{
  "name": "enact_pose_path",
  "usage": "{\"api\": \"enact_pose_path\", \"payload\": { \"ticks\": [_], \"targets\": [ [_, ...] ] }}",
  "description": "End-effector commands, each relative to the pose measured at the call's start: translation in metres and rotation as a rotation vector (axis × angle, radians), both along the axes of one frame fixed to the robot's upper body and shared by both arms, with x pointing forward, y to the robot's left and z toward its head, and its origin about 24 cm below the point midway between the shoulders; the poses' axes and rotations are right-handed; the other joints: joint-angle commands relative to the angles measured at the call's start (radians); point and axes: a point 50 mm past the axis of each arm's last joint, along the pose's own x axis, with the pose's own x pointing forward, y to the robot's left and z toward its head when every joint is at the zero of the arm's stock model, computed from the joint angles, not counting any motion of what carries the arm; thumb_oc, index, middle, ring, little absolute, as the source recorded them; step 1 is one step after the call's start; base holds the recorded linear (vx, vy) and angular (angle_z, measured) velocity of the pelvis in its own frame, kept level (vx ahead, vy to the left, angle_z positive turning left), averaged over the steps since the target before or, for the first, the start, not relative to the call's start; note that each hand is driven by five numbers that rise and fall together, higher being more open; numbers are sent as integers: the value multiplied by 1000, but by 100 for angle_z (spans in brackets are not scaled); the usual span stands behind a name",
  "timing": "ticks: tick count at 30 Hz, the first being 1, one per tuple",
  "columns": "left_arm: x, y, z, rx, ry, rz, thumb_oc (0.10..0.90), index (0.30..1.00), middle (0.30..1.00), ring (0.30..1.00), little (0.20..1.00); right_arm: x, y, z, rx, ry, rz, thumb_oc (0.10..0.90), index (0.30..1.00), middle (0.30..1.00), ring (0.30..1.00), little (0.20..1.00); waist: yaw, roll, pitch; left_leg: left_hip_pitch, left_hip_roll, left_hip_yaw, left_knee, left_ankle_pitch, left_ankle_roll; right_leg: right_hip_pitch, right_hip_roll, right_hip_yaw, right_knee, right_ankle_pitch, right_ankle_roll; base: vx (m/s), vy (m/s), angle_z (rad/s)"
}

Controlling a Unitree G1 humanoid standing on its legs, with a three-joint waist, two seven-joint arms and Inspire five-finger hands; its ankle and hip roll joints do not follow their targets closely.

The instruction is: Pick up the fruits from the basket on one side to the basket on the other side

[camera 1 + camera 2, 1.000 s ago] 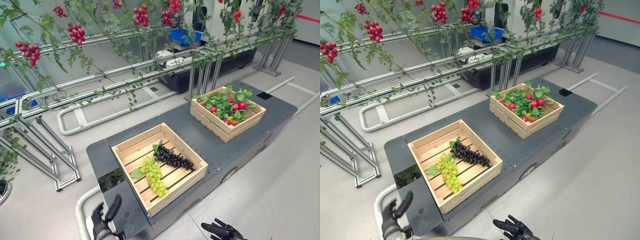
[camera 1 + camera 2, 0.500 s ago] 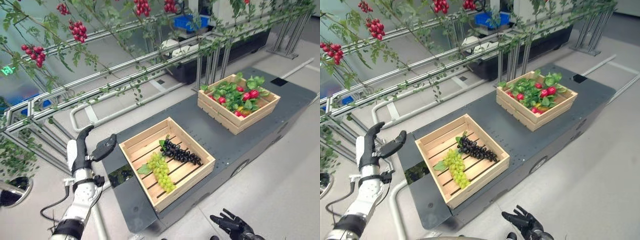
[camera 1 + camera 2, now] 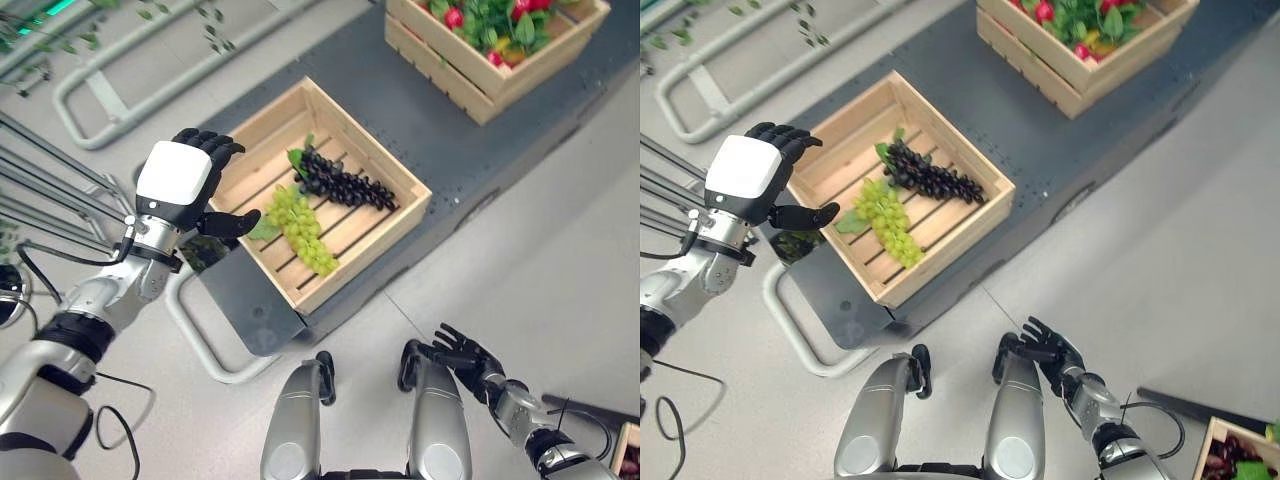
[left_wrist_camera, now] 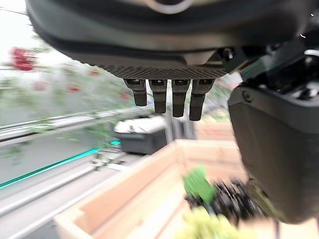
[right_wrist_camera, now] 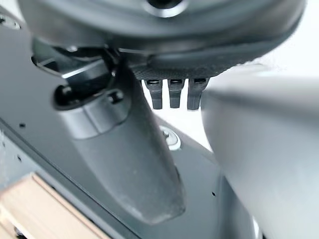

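Observation:
A near wooden crate (image 3: 352, 262) on the dark platform holds a bunch of green grapes (image 3: 300, 228) and a bunch of black grapes (image 3: 345, 182). My left hand (image 3: 178, 180), white cover on its back, hovers open over the crate's left edge, just left of the green grapes. In the left wrist view its fingers (image 4: 164, 97) are straight and hold nothing, with the grapes (image 4: 227, 196) past them. A far crate (image 3: 470, 95) holds red fruits among green leaves (image 3: 500, 20). My right hand (image 3: 460, 352) hangs low beside the platform, fingers spread and empty.
The dark grey platform (image 3: 430, 140) bears both crates. A white tube frame (image 3: 195, 335) lies on the floor at its near end, and metal rails (image 3: 50, 180) stand to the left. Another crate with dark fruit (image 3: 1240, 455) sits at the lower right.
The camera has tipped down. My left hand has come in from left of the platform to over the near crate's left edge, its back now turned up. The right hand stays low.

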Motion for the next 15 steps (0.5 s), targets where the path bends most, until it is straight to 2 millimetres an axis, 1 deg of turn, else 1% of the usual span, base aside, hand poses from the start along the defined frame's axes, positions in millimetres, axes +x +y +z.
{"api": "enact_pose_path", "payload": {
  "ticks": [1,2,3,4,6,8,10,12,13,14,15],
  "targets": [
    [-1,16,64,50,-250,67,800,900,900,900,900,-8,-22,7,-28,-22,52,800,900,900,900,900,-3,12,-45,6,-3,52,-30,-37,25,68,24,-22,56,-106,-44,-18,51,-12],
    [-1,15,65,51,-250,67,800,900,900,900,900,-8,-22,7,-27,-23,51,800,900,900,900,900,-2,12,-46,5,-3,52,-29,-37,25,66,24,-21,58,-106,-44,-44,79,-5],
    [0,13,80,135,-305,67,800,900,900,900,900,-6,-27,11,-34,-36,58,800,900,900,900,900,-6,12,-32,-19,4,58,-8,-44,27,37,21,-16,78,-106,-41,-34,51,2],
    [0,13,82,140,-309,65,800,900,900,900,900,-6,-27,11,-34,-38,58,800,900,900,900,900,-6,11,-32,-22,5,58,-5,-46,27,33,20,-16,81,-106,-40,-55,75,9],
    [1,7,96,264,-358,41,800,900,900,900,900,-1,-31,17,-36,-57,69,800,900,900,900,900,-10,9,-19,-55,11,57,21,-52,26,-4,21,-9,105,-105,-36,-37,39,10],
    [2,1,103,334,-382,20,800,900,900,900,900,3,-31,21,-38,-67,78,800,900,900,900,900,-11,6,-14,-71,13,55,29,-55,25,-22,23,-5,113,-105,-34,-13,12,2],
    [5,-5,107,387,-381,7,800,900,900,900,900,7,-31,24,-40,-77,85,800,900,900,900,900,-13,4,-7,-82,14,53,30,-54,23,-34,24,-4,116,-103,-33,-9,9,2],
    [9,-11,106,502,-320,-4,800,900,900,900,900,12,-31,29,-38,-95,98,800,900,900,900,900,-15,3,2,-92,17,52,30,-51,20,-48,26,-2,120,-99,-29,-10,14,5],
    [9,-12,106,503,-320,-5,800,900,900,900,900,12,-31,29,-37,-96,97,800,900,900,900,900,-14,3,2,-92,17,52,30,-51,20,-49,26,-2,120,-99,-29,-11,9,3],
    [11,-16,106,578,-272,-19,800,900,900,900,900,17,-31,33,-36,-107,101,800,900,900,900,900,-16,2,11,-99,20,51,31,-50,17,-56,28,-3,118,-94,-26,0,0,0],
    [12,-19,106,607,-245,-30,800,900,900,900,900,19,-31,35,-37,-112,102,800,900,900,900,900,-17,1,14,-102,21,51,30,-49,16,-59,30,-2,116,-92,-24,0,0,0]
  ]
}}
